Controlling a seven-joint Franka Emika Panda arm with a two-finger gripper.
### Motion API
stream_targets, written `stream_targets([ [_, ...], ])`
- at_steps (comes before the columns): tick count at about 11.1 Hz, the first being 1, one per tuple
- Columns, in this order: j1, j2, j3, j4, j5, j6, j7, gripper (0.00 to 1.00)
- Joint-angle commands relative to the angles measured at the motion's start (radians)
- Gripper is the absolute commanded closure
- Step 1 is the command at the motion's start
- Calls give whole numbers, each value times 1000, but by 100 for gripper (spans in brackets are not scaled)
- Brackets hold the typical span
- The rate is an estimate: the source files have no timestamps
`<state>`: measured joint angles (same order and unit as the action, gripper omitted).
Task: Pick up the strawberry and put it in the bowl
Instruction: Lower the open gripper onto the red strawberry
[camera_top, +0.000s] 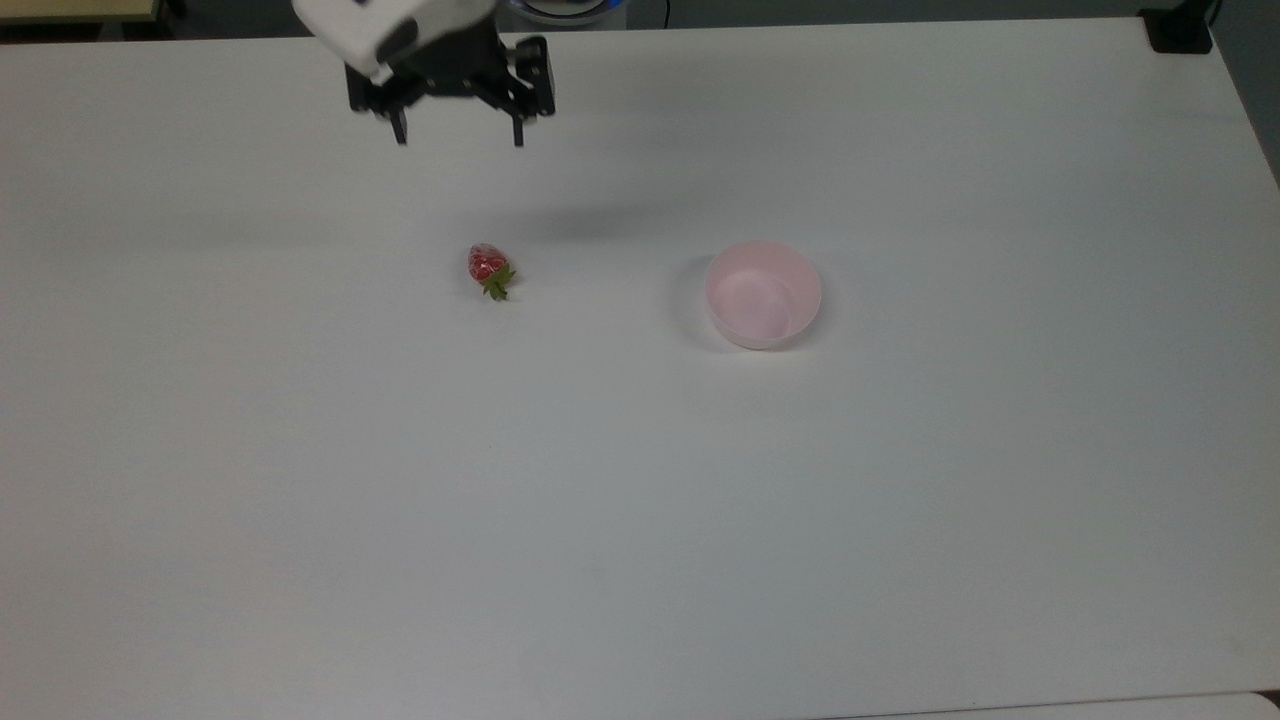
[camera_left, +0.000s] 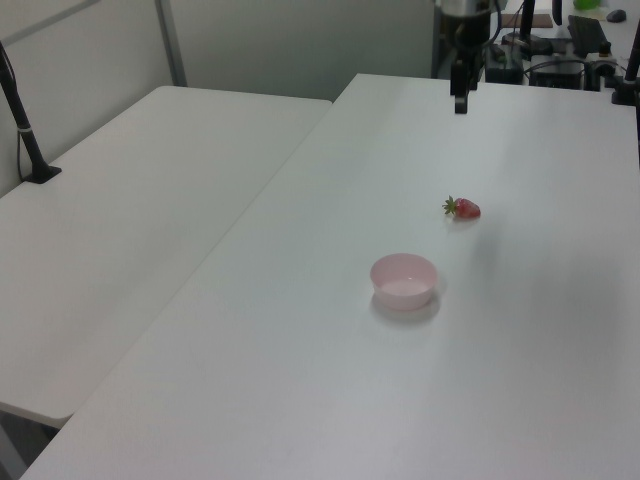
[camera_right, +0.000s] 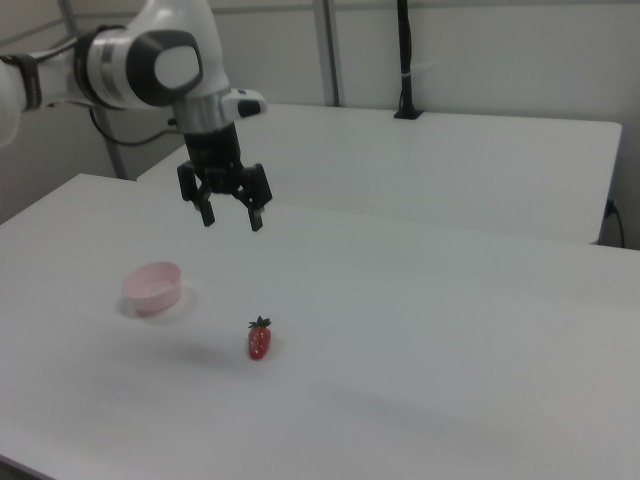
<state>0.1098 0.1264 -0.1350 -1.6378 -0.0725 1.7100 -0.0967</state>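
Note:
A small red strawberry (camera_top: 488, 268) with green leaves lies on the white table (camera_top: 640, 520); it also appears as the strawberry (camera_left: 463, 208) in the left view and the strawberry (camera_right: 259, 340) in the right view. The pale pink bowl (camera_top: 764, 294) stands empty to its right in the top view, and shows as the bowl (camera_left: 404, 279) and the bowl (camera_right: 153, 286) elsewhere. My gripper (camera_top: 459, 138) hangs open high above the table, beyond the strawberry toward the top view's upper edge. In the right view the gripper (camera_right: 232, 220) spreads its fingers wide, holding nothing. The gripper (camera_left: 460, 104) is seen edge-on in the left view.
A second white table (camera_left: 130, 220) adjoins on the left view's left, with a black pole (camera_left: 25, 130) clamped to it. Cluttered equipment (camera_left: 570, 50) sits past the table's far end. A black clamp (camera_top: 1180, 30) sits at the top view's upper right corner.

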Motion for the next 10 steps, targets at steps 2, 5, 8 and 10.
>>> stream_targets([
  [2,34,140,0,10,13,83,-166,0],
  [5,77,180,-56,-97,8,224,-144,0],
  [8,111,162,-101,-248,-3,298,-149,3],
  [10,113,162,-101,-350,-38,422,-146,5],
])
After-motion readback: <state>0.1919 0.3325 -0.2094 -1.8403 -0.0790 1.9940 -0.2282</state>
